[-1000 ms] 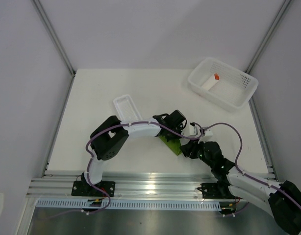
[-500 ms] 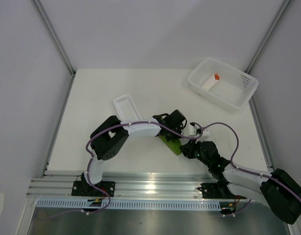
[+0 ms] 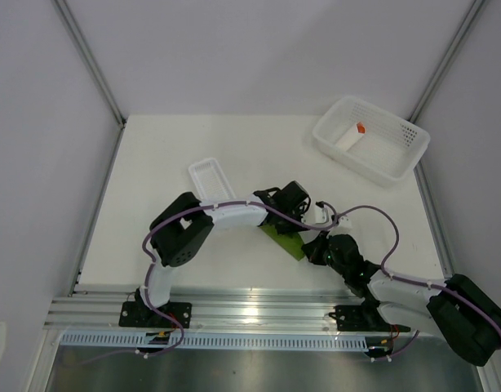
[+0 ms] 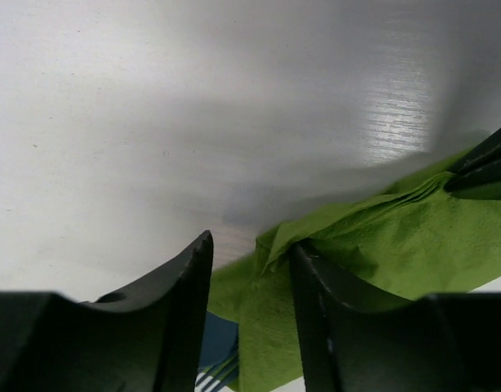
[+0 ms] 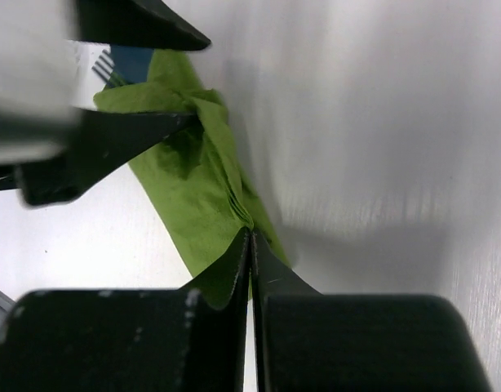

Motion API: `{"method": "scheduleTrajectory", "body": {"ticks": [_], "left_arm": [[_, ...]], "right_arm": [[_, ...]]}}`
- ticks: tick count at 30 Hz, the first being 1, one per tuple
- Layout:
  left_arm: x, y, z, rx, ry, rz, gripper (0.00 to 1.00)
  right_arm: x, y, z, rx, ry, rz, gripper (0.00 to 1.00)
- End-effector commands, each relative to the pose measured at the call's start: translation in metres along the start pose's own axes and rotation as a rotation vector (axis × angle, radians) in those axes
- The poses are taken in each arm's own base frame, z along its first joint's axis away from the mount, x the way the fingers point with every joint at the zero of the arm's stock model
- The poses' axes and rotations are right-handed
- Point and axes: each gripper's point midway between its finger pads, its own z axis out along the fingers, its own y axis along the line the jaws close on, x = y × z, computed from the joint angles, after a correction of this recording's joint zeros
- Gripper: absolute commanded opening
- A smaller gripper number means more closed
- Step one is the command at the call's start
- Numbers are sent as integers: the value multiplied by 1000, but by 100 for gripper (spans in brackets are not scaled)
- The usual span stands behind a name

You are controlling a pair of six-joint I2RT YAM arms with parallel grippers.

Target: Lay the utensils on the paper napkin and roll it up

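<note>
The paper napkin (image 3: 285, 242) lies folded into a crumpled green band between the two arms. My right gripper (image 5: 250, 233) is shut on a folded edge of the napkin (image 5: 193, 180), pinching several layers. My left gripper (image 4: 250, 245) stands open at the napkin's (image 4: 373, 237) other end, and a raised fold sits loose between its fingers. A dark blue utensil (image 4: 218, 343) with fork tines peeks out from under the green paper; that blue piece (image 5: 132, 61) also shows in the right wrist view. The spoon is hidden. From above, the left gripper (image 3: 293, 214) and right gripper (image 3: 317, 245) nearly meet.
A white basket (image 3: 397, 159) at the back right holds a white piece with an orange tip (image 3: 352, 135). A narrow white tray (image 3: 211, 180) lies behind the left arm. A metal rail (image 3: 250, 314) runs along the near edge.
The left gripper's jaws have opened and let go of the napkin. The right gripper's jaws have closed onto the napkin's folded edge, and the right arm has shifted slightly.
</note>
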Motion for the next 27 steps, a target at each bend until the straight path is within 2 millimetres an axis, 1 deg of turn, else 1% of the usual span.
{"method": "scheduleTrajectory", "body": {"ticks": [1, 2, 4, 6, 9, 10, 11, 16, 19, 20, 22, 24, 27], "left_arm": [[-17, 2, -22, 1, -37, -22, 48], [-19, 3, -26, -2, -43, -23, 49], [-26, 7, -36, -14, -59, -33, 52], [-28, 12, -43, -25, -66, -49, 54], [-29, 17, -54, -32, -77, -83, 56], [-26, 19, -56, -32, -76, -98, 58], [-29, 20, -62, -36, -89, -101, 59], [-24, 21, -71, -16, -98, -152, 61], [-15, 19, -71, -6, -87, -174, 60], [-7, 15, -67, 6, -70, -179, 59], [-1, 12, -62, 13, -53, -180, 59], [7, 3, -56, 43, -37, -184, 59], [13, -6, -50, 86, -27, -194, 56]], "right_arm": [[-6, -1, 3, 39, -26, 72, 0], [-2, -4, 3, 52, -12, 83, 0], [0, -7, 4, 73, -4, 95, 0], [0, -8, 4, 82, -5, 115, 0], [0, -8, 3, 93, -4, 138, 0], [-1, -8, 2, 91, -6, 141, 0], [0, -8, 2, 92, -3, 142, 0], [0, -6, 0, 90, 1, 147, 0], [2, -4, -1, 83, 4, 170, 0], [5, -3, -2, 81, 9, 175, 0], [7, 1, -2, 72, 15, 208, 0], [14, 6, -4, 60, 33, 216, 0], [22, 11, -6, 61, 46, 237, 0]]}}
